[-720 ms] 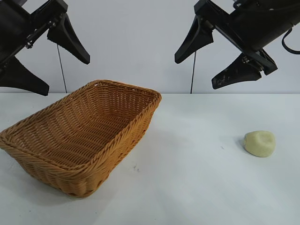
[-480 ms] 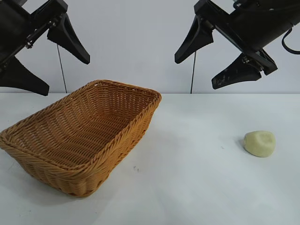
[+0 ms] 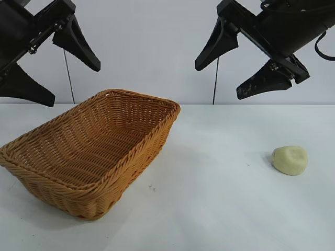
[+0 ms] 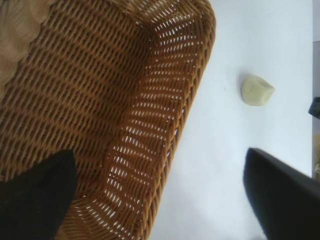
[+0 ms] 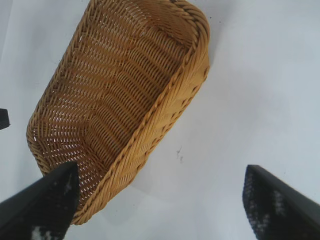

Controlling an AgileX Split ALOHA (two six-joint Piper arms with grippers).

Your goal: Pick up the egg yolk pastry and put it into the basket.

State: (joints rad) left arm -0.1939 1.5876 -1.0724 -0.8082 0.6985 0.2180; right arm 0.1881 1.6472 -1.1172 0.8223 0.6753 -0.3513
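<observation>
Exterior view: nothing of the task is done yet. The egg yolk pastry (image 3: 289, 160) is lying on the table (image 3: 220, 209), well apart from the empty basket (image 3: 91, 151). Both the left gripper (image 3: 52, 65) and right gripper (image 3: 242, 67) are held high, spread wide, holding nothing.

baskets: one basket (image 3: 94, 151)
pastries: one egg yolk pastry (image 3: 290, 159)
grippers: two, left gripper (image 3: 52, 68), right gripper (image 3: 235, 65)
</observation>
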